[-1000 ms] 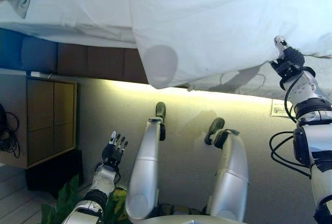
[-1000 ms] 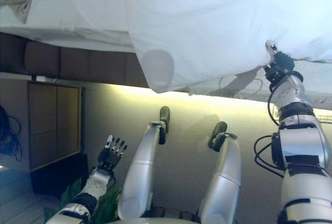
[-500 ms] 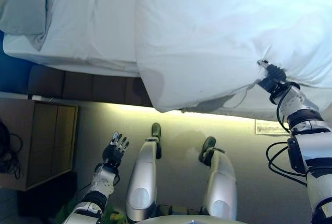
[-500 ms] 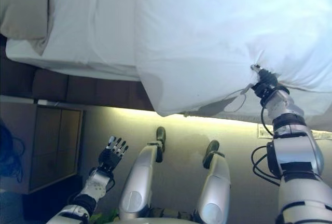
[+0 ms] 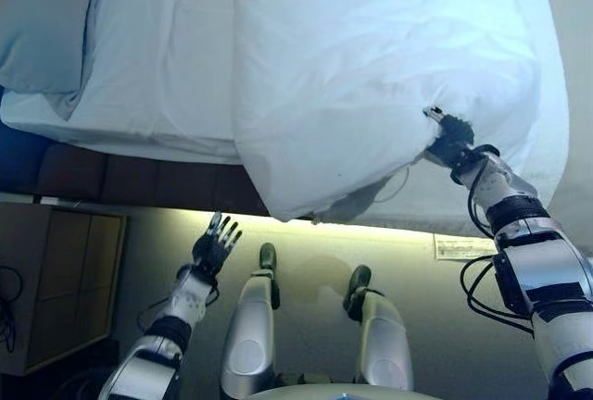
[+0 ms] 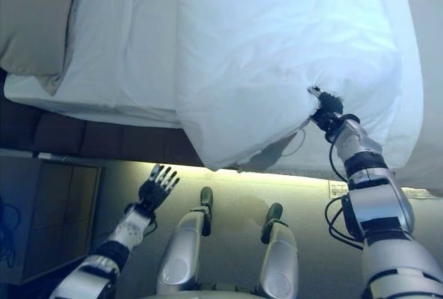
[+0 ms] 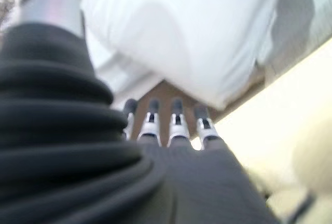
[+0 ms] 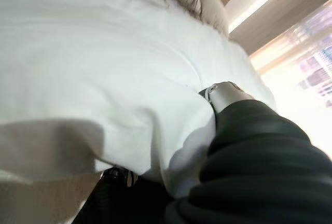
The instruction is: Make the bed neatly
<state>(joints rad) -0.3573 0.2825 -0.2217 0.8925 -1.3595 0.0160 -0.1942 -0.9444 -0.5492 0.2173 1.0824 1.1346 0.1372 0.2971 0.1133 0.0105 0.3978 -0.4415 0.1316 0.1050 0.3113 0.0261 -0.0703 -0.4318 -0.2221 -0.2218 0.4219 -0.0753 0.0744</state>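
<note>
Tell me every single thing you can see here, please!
Duvet: one, white, spread over the bed, one corner hanging off the near edge.
Sheet: one, white, bare on the mattress left of the duvet.
Pillow: one, pale, at the bed's far left end.
Bed base: one, dark brown, under the mattress.
Cabinet: one, wooden, on the floor at the left.
Left hand: fingers spread, holding nothing, in the air beside the bed.
Right hand: pinching the duvet's edge.

Beige floor (image 5: 306,252) with bright light strip along bed base. Wooden cabinet (image 5: 56,280) at left. Dark padded panels (image 5: 120,182) under mattress edge.
</note>
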